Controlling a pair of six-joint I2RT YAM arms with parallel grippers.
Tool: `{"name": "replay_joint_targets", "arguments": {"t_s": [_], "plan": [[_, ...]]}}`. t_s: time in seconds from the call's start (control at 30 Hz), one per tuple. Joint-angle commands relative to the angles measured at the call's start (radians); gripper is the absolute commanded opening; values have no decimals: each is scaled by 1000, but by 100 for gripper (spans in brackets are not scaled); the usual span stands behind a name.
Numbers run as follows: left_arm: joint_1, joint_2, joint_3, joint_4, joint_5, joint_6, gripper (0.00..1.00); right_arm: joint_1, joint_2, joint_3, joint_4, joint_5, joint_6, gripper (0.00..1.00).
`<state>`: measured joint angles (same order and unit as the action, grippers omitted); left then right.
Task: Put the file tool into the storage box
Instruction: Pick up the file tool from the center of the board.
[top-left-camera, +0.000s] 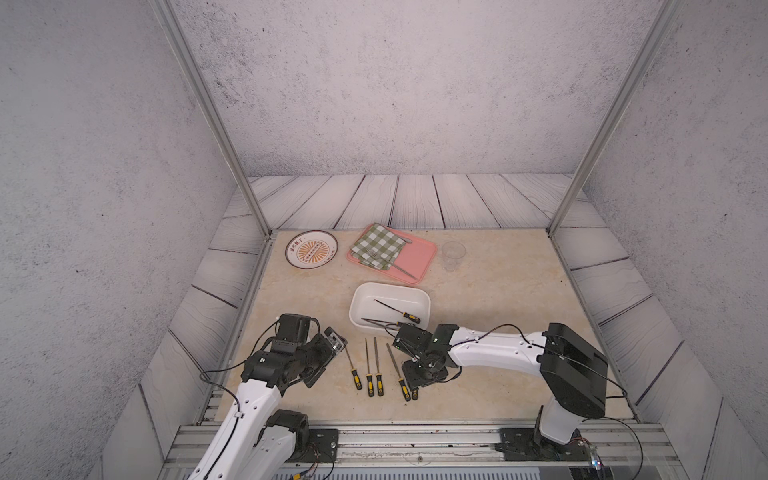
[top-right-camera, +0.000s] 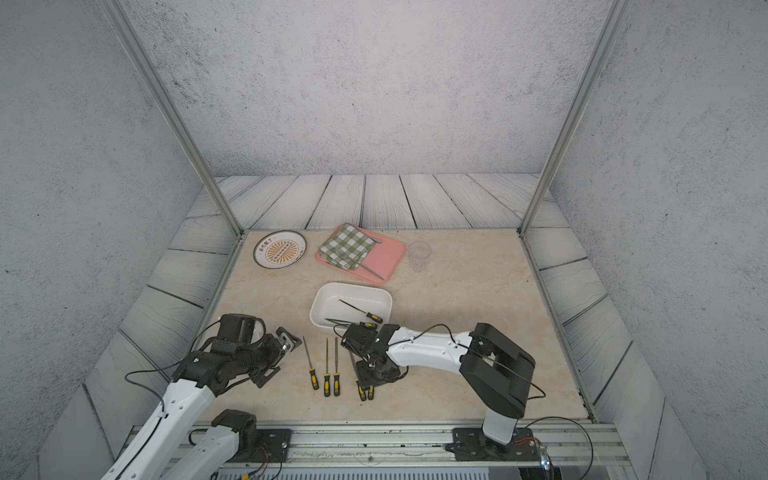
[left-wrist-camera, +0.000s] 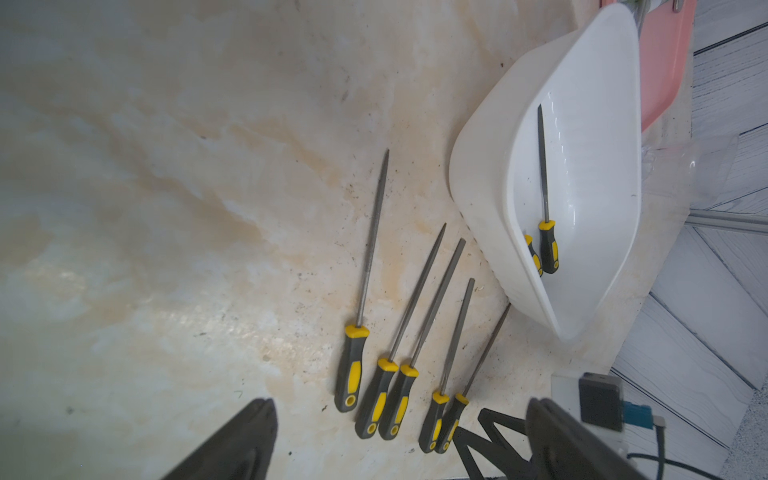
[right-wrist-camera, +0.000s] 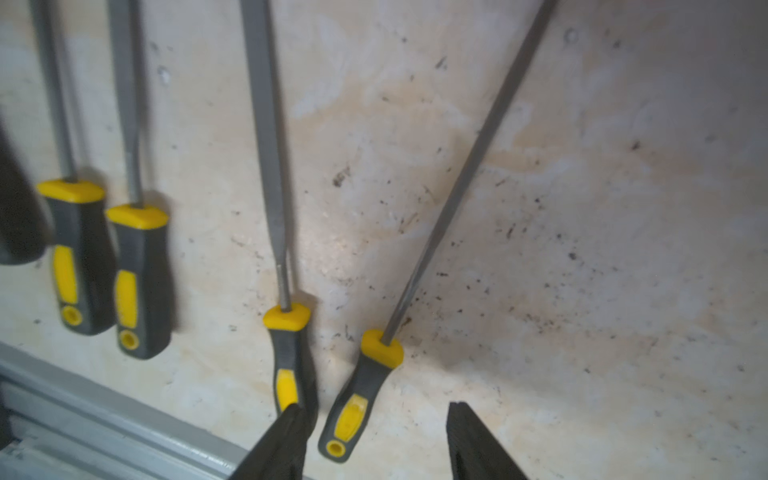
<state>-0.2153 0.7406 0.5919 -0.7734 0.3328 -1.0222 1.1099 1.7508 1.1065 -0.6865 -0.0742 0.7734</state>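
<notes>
Reaching for the rightmost file (right-wrist-camera: 438, 232) near the worktop's (top-left-camera: 478, 332) front edge.
The right gripper (right-wrist-camera: 374, 409) is held released astride its handle, nothing grasped yet; two files (top-left-camera: 397, 310) are lodged in the storage box (top-left-camera: 365, 307) mid-worktop. A closing that spares the neighbouring file (right-wrist-camera: 271, 187) is judged necessary next.

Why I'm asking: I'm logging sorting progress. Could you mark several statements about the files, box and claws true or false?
Two files lie in the storage box. True.
Three files are left on the table. False: five files lie there.
The right claw is shut on a file. False: it is open, jaws either side of a file handle.
The left claw is open and empty. True.
A checked cloth lies on the pink tray. True.
</notes>
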Motion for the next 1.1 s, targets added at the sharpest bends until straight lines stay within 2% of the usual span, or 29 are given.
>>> {"name": "replay_joint_targets", "arguments": {"t_s": [0.0, 0.13, 0.33, 0.43, 0.53, 0.63, 0.73, 0.87, 1.07], "plan": [[0, 3, 20, 4, 8, -13, 100, 4, 34, 19, -67, 33, -28, 56], [0, 10, 27, 7, 13, -15, 100, 4, 67, 27, -82, 48, -34, 52], [-1, 18, 37, 5, 22, -12, 100, 2, 32, -7, -95, 90, -23, 47], [1, 20, 37, 10, 23, -12, 100, 2, 39, -8, -90, 80, -35, 40], [0, 26, 43, 8, 27, -13, 100, 2, 45, -5, -89, 76, -54, 28], [1, 25, 57, -7, 26, -6, 100, 2, 26, -9, -108, 96, -95, 22], [0, 21, 75, -32, 12, 5, 100, 2, -17, -35, -134, 126, -154, 17], [1, 18, 102, -57, -5, 11, 100, 3, -115, -78, -156, 113, -253, 16], [0, 24, 196, -95, -29, 18, 99, 4, -314, -118, -236, 0, -360, 16]]}}
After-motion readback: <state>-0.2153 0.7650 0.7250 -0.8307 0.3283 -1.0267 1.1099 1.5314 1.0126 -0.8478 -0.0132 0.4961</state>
